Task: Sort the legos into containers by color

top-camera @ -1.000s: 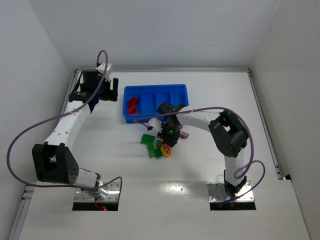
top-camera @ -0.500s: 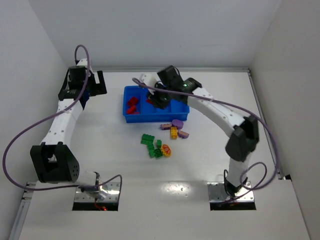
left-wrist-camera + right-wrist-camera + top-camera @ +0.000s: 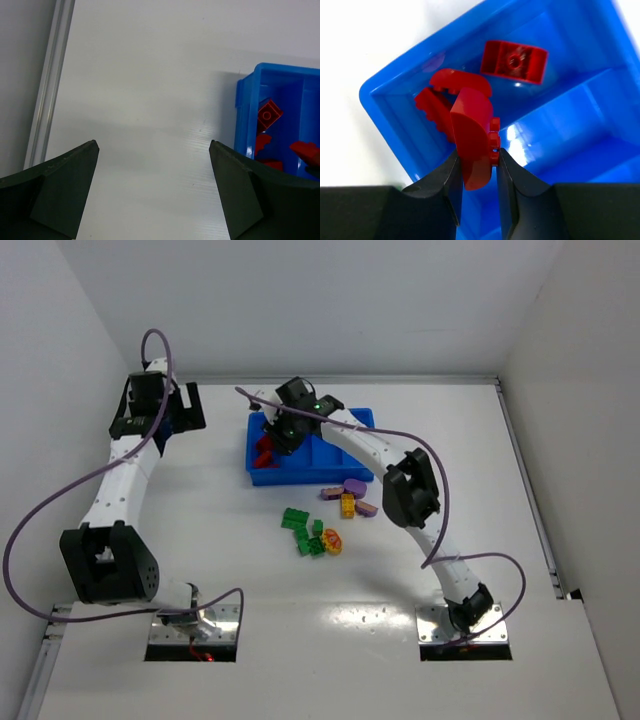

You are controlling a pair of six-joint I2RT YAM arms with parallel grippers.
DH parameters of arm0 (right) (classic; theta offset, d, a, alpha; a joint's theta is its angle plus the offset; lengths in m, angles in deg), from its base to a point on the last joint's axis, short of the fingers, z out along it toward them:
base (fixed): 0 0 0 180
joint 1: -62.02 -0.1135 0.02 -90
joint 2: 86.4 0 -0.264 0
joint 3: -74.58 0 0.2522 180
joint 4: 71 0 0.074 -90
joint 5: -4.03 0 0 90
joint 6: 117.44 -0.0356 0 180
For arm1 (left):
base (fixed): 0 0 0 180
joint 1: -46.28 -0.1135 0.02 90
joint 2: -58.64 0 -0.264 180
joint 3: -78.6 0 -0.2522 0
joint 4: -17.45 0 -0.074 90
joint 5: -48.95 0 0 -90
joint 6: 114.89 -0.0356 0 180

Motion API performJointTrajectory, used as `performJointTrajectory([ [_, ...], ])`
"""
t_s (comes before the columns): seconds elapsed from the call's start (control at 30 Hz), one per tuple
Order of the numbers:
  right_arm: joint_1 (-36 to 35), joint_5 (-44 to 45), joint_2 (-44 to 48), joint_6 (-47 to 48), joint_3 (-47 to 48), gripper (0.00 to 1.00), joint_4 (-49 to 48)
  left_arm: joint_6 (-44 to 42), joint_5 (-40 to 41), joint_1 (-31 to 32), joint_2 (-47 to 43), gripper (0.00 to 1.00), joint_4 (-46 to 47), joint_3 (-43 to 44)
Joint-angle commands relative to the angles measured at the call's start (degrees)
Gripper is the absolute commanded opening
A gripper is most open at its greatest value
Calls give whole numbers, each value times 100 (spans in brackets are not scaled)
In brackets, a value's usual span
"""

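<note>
My right gripper (image 3: 476, 155) is shut on a curved red lego (image 3: 472, 135) and holds it over the leftmost compartment of the blue tray (image 3: 385, 100). Other red legos (image 3: 514, 61) lie in that compartment. From above, the right gripper (image 3: 283, 432) hangs over the tray's (image 3: 330, 476) left end, where red legos (image 3: 263, 455) show. Green legos (image 3: 300, 530), yellow legos (image 3: 347, 505) and purple legos (image 3: 355, 487) lie on the table in front of the tray. My left gripper (image 3: 152, 150) is open and empty, left of the tray (image 3: 245, 100); it also shows from above (image 3: 185, 410).
The table is white, with walls close on the left, back and right. A metal rail (image 3: 47, 90) runs along the table's left edge. A small red and yellow piece (image 3: 332, 538) lies beside the green legos.
My right gripper rose from the loose pile with the red lego and swung back and left over the tray's leftmost compartment. My left gripper drew back a little toward the far left corner.
</note>
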Motion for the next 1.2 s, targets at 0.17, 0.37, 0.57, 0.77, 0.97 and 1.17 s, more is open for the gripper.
performJointTrajectory([
  [0.17, -145, -563, -80, -122, 49, 5, -118, -194, -36, -68, -278, 100, -10, -238],
  [0.37, -198, -686, -80, -122, -12, 25, -118, -317, -89, -68, -278, 100, -10, -291],
  [0.57, -303, -573, 121, -122, -214, 56, -224, -572, -475, -121, -480, 100, -10, -414],
  [0.77, -155, 6, 910, -184, -548, 57, -356, -826, -1386, -121, -919, 100, 209, -598],
  [0.97, 364, 666, 2615, -184, -2129, 63, -681, -1748, -2831, 282, -1166, 100, -44, -775],
  [1.17, 890, 1063, 4311, -70, -4419, 65, -576, -3144, -3297, 1776, -1026, 94, -905, -722],
])
